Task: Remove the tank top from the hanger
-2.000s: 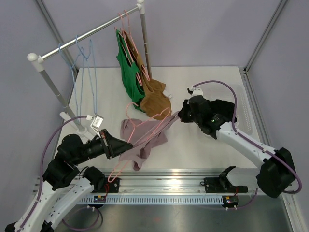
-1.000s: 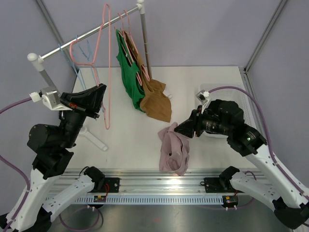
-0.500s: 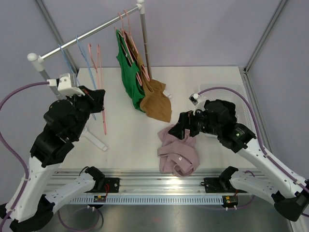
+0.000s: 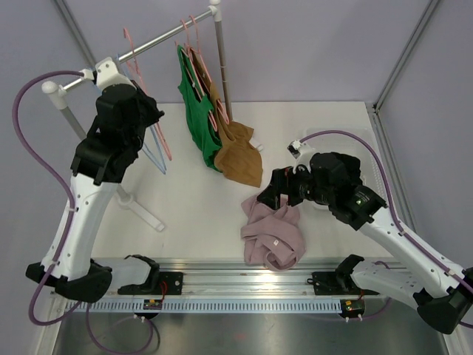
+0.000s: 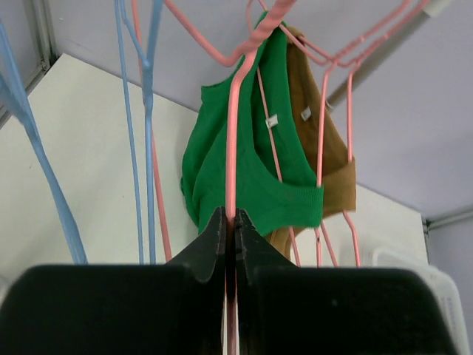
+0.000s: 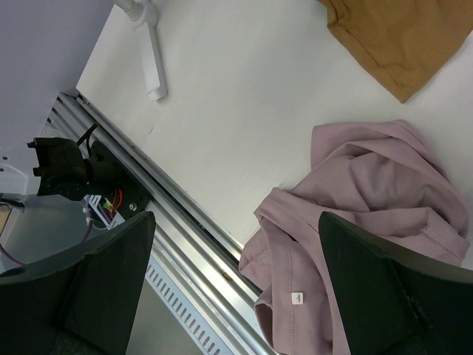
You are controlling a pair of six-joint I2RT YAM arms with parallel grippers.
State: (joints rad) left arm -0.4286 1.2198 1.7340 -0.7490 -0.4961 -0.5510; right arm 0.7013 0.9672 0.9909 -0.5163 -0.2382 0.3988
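1. Change noted: half a second earlier the left arm stood low beside the rack. It has since risen to the rail (image 4: 166, 35), carrying the pink hanger (image 5: 232, 140) up with it. The tank top (image 4: 272, 235) has not shifted in that time.
2. Tank top: it lies off the hanger, in a crumpled mauve heap on the table (image 4: 199, 211), near the front edge and right of centre.
3. Long axis: the heap is longer near-to-far than side-to-side. Its folded edge bands and a small white label sit toward the near end. Neck and hem cannot be told apart.
4. Right gripper (image 4: 278, 194): it is positioned over the far end of the heap. The jaws are spread wide, with no cloth between the fingers (image 6: 100, 285).
5. Beyond the heap, a brown top (image 4: 238, 154) hangs with its lower part resting on the table. A green top (image 4: 196, 118) hangs just beside it, both on pink hangers.
6. Left gripper (image 5: 230, 222): it is raised at the rail, farthest back. The jaws are pressed together on the wire of the bare pink hanger.
7. Blue hangers (image 5: 142, 148) hang just to the left of that wire.
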